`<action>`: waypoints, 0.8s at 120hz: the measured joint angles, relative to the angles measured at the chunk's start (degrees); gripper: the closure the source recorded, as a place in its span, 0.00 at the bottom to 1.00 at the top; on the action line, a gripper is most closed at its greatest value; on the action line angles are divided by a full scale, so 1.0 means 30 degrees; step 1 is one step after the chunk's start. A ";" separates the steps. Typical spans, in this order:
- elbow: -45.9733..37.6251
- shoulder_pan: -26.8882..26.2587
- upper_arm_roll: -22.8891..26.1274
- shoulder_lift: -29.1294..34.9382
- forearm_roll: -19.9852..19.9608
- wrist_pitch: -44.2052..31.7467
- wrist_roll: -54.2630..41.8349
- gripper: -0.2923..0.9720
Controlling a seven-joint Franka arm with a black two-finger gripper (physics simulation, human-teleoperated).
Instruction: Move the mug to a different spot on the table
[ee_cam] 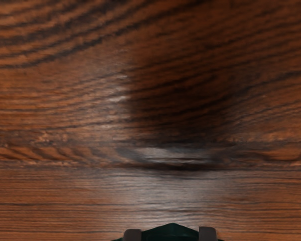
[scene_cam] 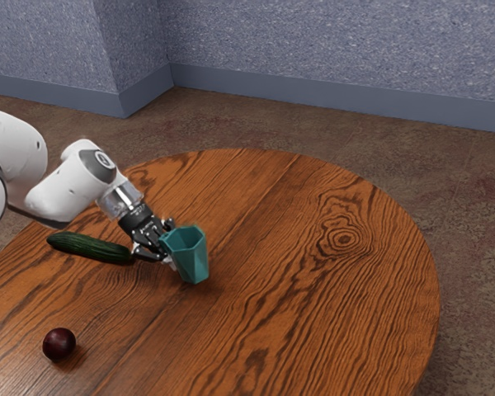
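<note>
A teal faceted mug (scene_cam: 188, 252) stands tilted on the round wooden table (scene_cam: 313, 272), near its middle left in the exterior view. My black gripper (scene_cam: 163, 242) reaches in from the exterior view's left and is shut around the mug's body. In the wrist view a dark green sliver of the mug (ee_cam: 170, 233) sits between two grey fingertips (ee_cam: 133, 234), with wood grain and the hand's dark shadow beyond.
A green cucumber (scene_cam: 89, 247) lies just behind the gripper toward the exterior view's left. A dark red round fruit (scene_cam: 58, 342) rests near the table's front left edge. Bare wood stretches to the exterior view's right.
</note>
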State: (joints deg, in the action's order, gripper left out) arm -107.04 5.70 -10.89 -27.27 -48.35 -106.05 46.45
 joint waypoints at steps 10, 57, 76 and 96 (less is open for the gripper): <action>-0.0007 -0.0002 -0.0016 -0.0121 -0.0045 -0.0036 -0.0208 0.84; -0.0046 -0.0025 -0.0150 -0.0481 -0.0177 -0.0885 -0.1279 0.62; 0.0169 -0.0048 -0.0529 -0.0439 0.0232 -0.1327 -0.1864 0.43; 0.1346 -0.0802 -0.1536 -0.0264 0.1986 -0.2230 -0.2313 0.33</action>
State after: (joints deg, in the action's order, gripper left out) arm -103.00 3.29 -15.50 -28.06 -42.40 -112.74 39.51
